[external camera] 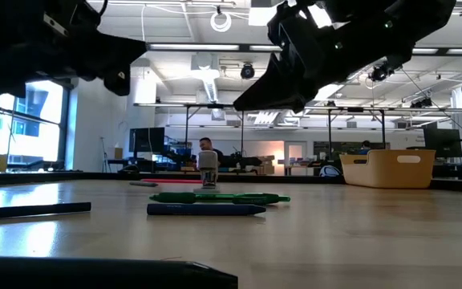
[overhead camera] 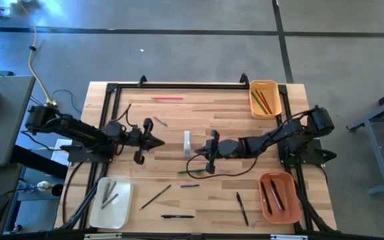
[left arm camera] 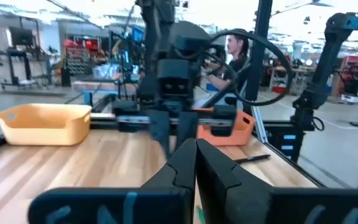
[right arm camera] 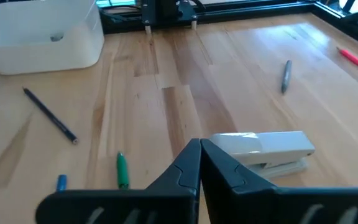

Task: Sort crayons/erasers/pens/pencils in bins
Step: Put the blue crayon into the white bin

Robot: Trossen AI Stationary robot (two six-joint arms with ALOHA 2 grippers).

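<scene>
- Both pairs of fingers are pressed together with nothing between them: we see the left gripper point(overhead camera: 157, 141) pointing toward the table's middle, and the right gripper point(overhead camera: 202, 151) facing it from the other side, both above the wood.
- Between the two grippers lies a white stapler-like block point(overhead camera: 187, 143), just beside the right gripper's tip; in the right wrist view it point(right arm camera: 266, 150) sits right past the pinched fingers point(right arm camera: 197, 163).
- We find the small yellow-orange bin point(overhead camera: 265, 98) at the far right corner of the table, holding a few thin pencils in red and green.
- We see the larger orange bin point(overhead camera: 278, 197) at the near right corner, with two dark sticks lying along its floor.
- The cream-white bin point(overhead camera: 111, 201) sits at the near left corner and holds a couple of grey stick-shaped items.
- Loose on the table point(overhead camera: 225, 113): a red pencil point(overhead camera: 167, 99) near the far edge, a green pencil point(overhead camera: 191, 171) and a blue stick point(overhead camera: 190, 186) just nearer than the right gripper, a grey stick point(overhead camera: 160, 121) past the left gripper.
- Black pens still outside the bins: one point(overhead camera: 178, 216) by the near edge, one point(overhead camera: 243, 209) beside the larger orange bin, and a slim dark one point(overhead camera: 155, 197) lying at an angle near the cream-white bin.
- From the low view, we see the green pencil point(external camera: 219, 197) and the blue stick point(external camera: 206, 209) lying side by side.
</scene>
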